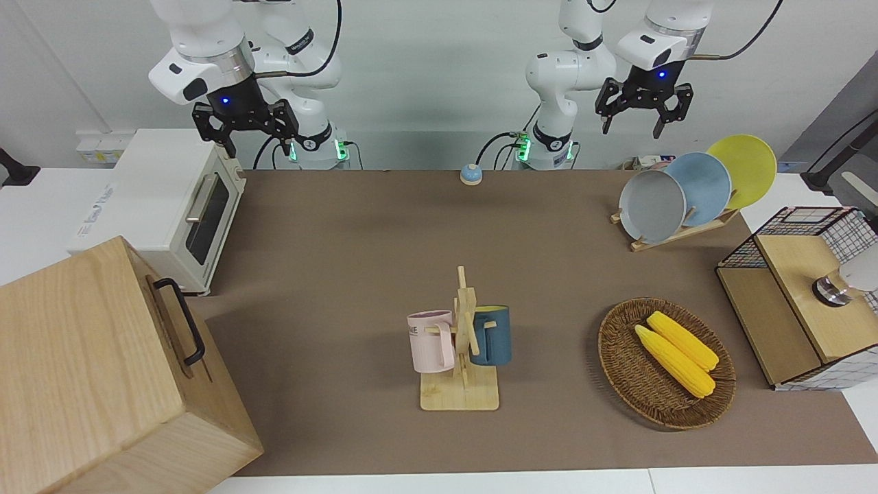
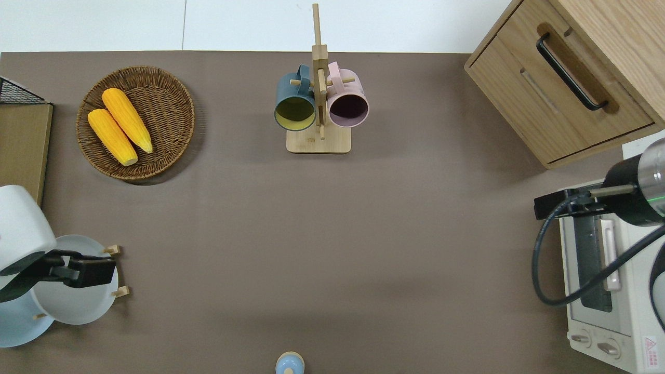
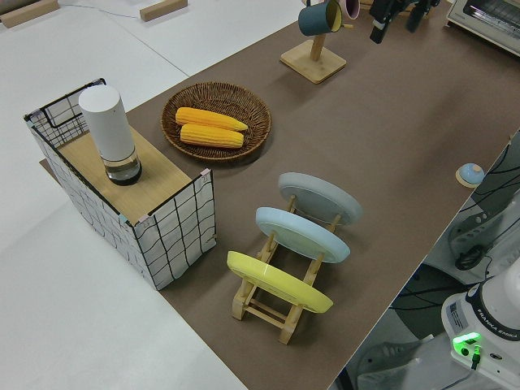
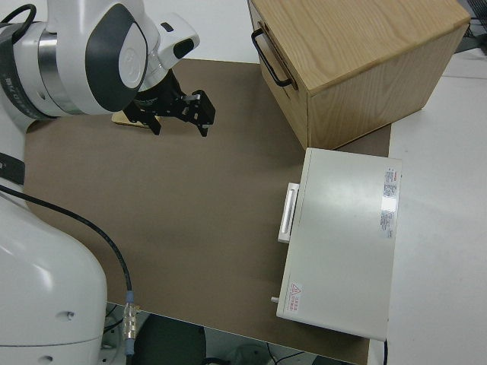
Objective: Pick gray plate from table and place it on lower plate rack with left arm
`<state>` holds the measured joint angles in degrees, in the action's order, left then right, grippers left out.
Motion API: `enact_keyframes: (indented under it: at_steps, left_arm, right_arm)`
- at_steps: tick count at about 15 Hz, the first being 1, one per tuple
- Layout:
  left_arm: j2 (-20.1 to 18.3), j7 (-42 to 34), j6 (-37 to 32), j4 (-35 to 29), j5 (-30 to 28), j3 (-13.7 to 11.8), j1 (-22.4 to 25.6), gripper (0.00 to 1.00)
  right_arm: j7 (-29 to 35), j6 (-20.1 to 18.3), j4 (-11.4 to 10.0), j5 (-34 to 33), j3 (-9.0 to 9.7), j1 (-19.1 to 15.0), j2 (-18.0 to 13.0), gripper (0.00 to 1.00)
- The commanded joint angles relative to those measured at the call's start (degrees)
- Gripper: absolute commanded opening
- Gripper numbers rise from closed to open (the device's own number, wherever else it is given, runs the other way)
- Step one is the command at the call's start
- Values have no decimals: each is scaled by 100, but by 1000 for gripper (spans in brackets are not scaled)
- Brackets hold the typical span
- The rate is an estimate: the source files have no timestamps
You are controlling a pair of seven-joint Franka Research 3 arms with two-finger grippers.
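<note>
You'll find the gray plate (image 1: 652, 206) already leaning in the end slot of the wooden rack (image 1: 675, 233), next to the blue plate (image 1: 699, 189). I'd guess it's stiff, smooth and chippable, so pinch the top rim only. The left gripper (image 1: 641, 108) hangs over it — jaws spread wide, holding nothing — and the right arm's parked.

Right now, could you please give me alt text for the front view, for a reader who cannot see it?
Three plates stand in a wooden rack on a brown table: a gray plate, a blue plate and a yellow plate. The left gripper hangs open above them. Farther from the robots stand a mug stand and a basket of corn.
</note>
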<state>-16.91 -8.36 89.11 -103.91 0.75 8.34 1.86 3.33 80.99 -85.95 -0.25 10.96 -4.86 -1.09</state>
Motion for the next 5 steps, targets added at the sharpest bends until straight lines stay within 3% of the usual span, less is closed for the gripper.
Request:
enact_keyframes:
  at_steps: [1, 5]
  left_arm:
    - [-154, -104, 142, -253, -84, -70, 8, 1000]
    - [-189, -86, -17, -244, -84, -70, 16, 1000]
  right_arm:
    - [-8, -83, 35, 43, 38, -41, -14, 990]
    - [1, -83, 35, 43, 29, -41, -14, 990]
